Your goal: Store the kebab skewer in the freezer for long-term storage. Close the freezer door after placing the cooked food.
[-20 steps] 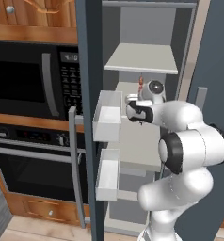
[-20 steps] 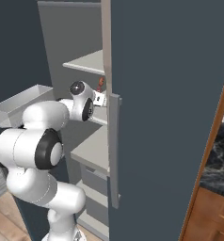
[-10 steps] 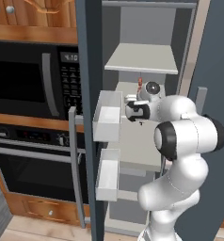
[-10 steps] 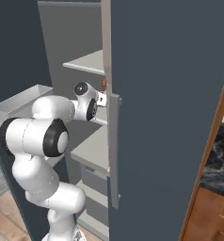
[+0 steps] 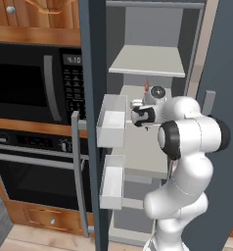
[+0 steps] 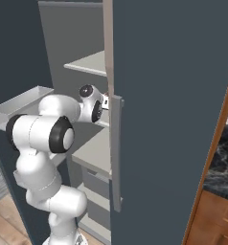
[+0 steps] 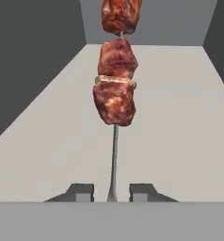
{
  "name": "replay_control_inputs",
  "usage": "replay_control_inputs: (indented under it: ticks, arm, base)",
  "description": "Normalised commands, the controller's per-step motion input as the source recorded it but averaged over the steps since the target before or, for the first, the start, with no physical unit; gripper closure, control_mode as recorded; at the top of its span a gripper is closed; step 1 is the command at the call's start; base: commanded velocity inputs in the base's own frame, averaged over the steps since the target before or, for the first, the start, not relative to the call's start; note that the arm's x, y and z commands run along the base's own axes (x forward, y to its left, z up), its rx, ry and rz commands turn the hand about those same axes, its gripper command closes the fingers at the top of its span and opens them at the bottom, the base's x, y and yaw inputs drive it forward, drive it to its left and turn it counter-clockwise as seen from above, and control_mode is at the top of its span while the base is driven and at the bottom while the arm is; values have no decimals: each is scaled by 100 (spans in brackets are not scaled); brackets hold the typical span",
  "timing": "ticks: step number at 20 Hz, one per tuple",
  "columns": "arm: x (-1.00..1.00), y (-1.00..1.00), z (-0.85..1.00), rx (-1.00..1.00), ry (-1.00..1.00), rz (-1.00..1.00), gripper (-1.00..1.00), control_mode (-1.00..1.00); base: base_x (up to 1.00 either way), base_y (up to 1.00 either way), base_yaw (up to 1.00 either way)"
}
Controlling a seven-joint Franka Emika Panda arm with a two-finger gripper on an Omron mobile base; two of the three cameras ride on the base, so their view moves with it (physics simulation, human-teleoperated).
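In the hand view the kebab skewer [image 7: 115, 89] stands upright, its thin stick rising from between my two fingertips [image 7: 81, 192] and its brown-red chunks reaching the top edge. My gripper [image 7: 112, 193] is shut on the stick's lower end. In the left base view the gripper [image 5: 138, 113] is inside the freezer [image 5: 148, 61], above the middle whitish shelf [image 5: 140, 152], with the skewer [image 5: 147, 88] poking up over it. The freezer door [image 5: 91, 73] stands open on the left, white bins [image 5: 112, 127] on its inner face.
A black microwave [image 5: 30, 83] and a black wall oven [image 5: 30, 171] sit left of the open door. The door's bar handle [image 5: 78, 171] juts toward me. In the right base view a second slate-grey door [image 6: 173, 95] with its handle [image 6: 116, 153] flanks my arm closely.
My elbow has swung in closer to the freezer, and the hand with the skewer has edged slightly deeper over the shelf. The door has not moved.
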Motion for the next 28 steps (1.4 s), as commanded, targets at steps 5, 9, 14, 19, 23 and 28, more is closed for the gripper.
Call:
replay_control_inputs:
  ticks: [5,9,14,19,23,28]
  arm:
    - [18,0,-22,0,0,-10,100,-100]
    - [19,0,-17,0,1,-4,100,-100]
    - [24,0,-21,0,0,0,-100,-100]
    - [22,-1,-14,0,0,0,-100,-100]
    - [4,0,0,0,0,-3,-100,-100]
    - [-35,0,8,1,-1,-1,-100,-100]
  base:
    - [0,0,0]
    - [0,0,0]
    - [0,0,0]
    - [0,0,0]
    - [0,0,0]
    - [0,0,0]
